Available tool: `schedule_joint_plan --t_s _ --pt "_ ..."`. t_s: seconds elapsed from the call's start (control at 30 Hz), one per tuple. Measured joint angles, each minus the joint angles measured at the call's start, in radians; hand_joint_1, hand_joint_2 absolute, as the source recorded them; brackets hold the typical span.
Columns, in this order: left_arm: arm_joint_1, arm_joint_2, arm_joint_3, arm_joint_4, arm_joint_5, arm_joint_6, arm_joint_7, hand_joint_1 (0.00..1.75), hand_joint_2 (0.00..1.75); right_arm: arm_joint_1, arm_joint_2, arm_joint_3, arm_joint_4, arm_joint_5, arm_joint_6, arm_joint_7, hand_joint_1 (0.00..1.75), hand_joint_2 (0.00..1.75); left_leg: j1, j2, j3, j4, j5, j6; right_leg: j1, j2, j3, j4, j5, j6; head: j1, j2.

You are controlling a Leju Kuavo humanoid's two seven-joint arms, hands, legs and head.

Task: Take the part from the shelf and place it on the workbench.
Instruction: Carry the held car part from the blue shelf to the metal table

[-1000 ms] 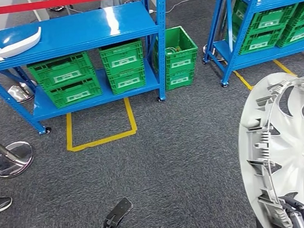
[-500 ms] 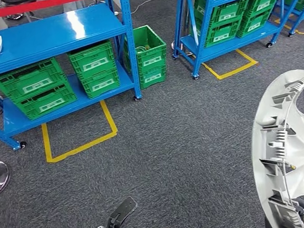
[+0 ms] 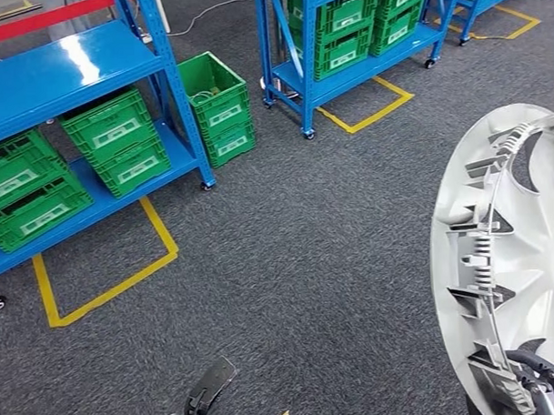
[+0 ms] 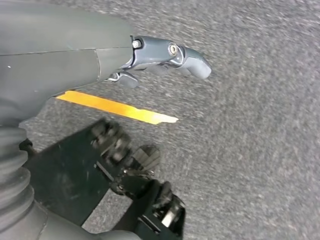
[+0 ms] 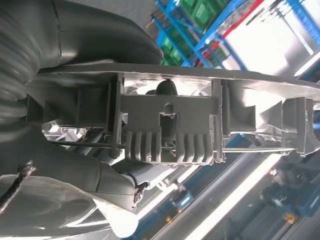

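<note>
White part, upright at near right, rim gripped from below by right hand; left hand empty, fingers apart.

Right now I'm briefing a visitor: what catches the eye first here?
The big white wheel cover, held upright in the right hand at the head view's right edge. Then the blue shelves with green crates across the grey carpet, and the yellow floor tape.
</note>
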Motion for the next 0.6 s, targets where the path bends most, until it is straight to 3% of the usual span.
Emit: schedule_joint_plan --t_s 0.03,0.1,0.17,0.23,0.3,0.37,0.4,0.43,0.5,0.57,0.6 --pt "0.000 0.005 0.004 0.000 0.003 0.001 -0.002 0.00 1.75 -0.008 0.000 0.000 0.006 -0.002 0.000 -0.005 1.75 1.75 -0.003 -0.025 0.023 -0.058 0.027 0.011 0.000 0.011 -0.002 0.001 0.003 0.002 0.002 0.000" --pt "0.001 0.012 0.012 0.000 0.006 0.002 -0.006 0.00 1.75 -0.025 0.000 0.001 0.018 -0.007 0.000 -0.014 1.75 1.75 -0.009 -0.054 0.041 -0.110 0.044 0.025 -0.006 0.032 -0.013 0.001 0.012 0.013 -0.002 0.000" --pt "0.000 0.014 0.020 0.000 0.008 0.005 -0.009 0.00 1.75 -0.034 0.001 0.001 0.026 -0.011 0.000 -0.021 1.75 1.75 -0.008 -0.034 0.043 -0.132 0.049 0.024 -0.009 0.048 -0.027 -0.001 0.021 0.026 -0.008 0.000" --pt "-0.003 0.014 0.026 -0.001 0.012 0.007 -0.011 0.00 1.75 -0.041 0.001 0.000 0.035 -0.018 0.000 -0.027 1.75 1.75 -0.002 -0.008 0.048 -0.161 0.060 0.020 -0.006 0.012 -0.049 0.024 0.002 0.033 -0.005 0.000" --pt "0.000 0.015 0.030 -0.002 0.014 0.008 -0.013 0.00 1.75 -0.052 0.001 0.000 0.044 -0.022 0.000 -0.032 1.75 1.75 0.000 0.021 0.048 -0.172 0.067 0.018 -0.006 -0.045 -0.095 0.123 -0.058 0.041 -0.001 0.000" --pt "0.005 0.017 0.032 -0.002 0.014 0.008 -0.013 0.00 1.75 -0.059 0.001 -0.001 0.053 -0.023 0.000 -0.035 1.75 1.75 0.000 0.052 0.045 -0.171 0.068 0.018 -0.013 -0.063 -0.141 0.238 -0.109 0.054 0.001 0.000" --pt "0.007 0.018 0.033 -0.002 0.014 0.008 -0.013 0.00 1.75 -0.060 0.001 -0.001 0.057 -0.024 0.000 -0.035 1.75 1.75 0.000 0.067 0.044 -0.170 0.068 0.016 -0.017 -0.066 -0.144 0.257 -0.112 0.059 0.001 0.000" --pt "0.007 0.019 0.034 -0.002 0.014 0.008 -0.013 0.00 1.75 -0.060 0.001 -0.001 0.061 -0.025 0.000 -0.035 1.75 1.75 0.001 0.081 0.044 -0.169 0.068 0.013 -0.021 -0.071 -0.125 0.234 -0.096 0.064 0.001 0.000" --pt "0.006 0.019 0.035 -0.002 0.014 0.008 -0.013 0.00 1.75 -0.062 0.001 -0.002 0.068 -0.025 0.000 -0.035 1.75 1.75 0.003 0.104 0.044 -0.163 0.064 0.003 -0.026 -0.100 -0.041 0.099 -0.046 0.071 0.001 0.000" --pt "0.005 0.021 0.037 -0.002 0.014 0.008 -0.013 0.00 1.75 -0.066 0.001 -0.001 0.073 -0.026 0.000 -0.035 1.75 1.75 0.001 0.119 0.043 -0.152 0.057 -0.012 -0.024 -0.126 0.021 -0.002 -0.023 0.063 0.001 0.000" --pt "0.004 0.022 0.038 -0.002 0.014 0.008 -0.013 0.00 1.75 -0.068 0.001 -0.001 0.075 -0.026 0.000 -0.035 1.75 1.75 0.000 0.124 0.043 -0.148 0.056 -0.018 -0.021 -0.129 0.026 -0.012 -0.026 0.055 0.001 0.000"
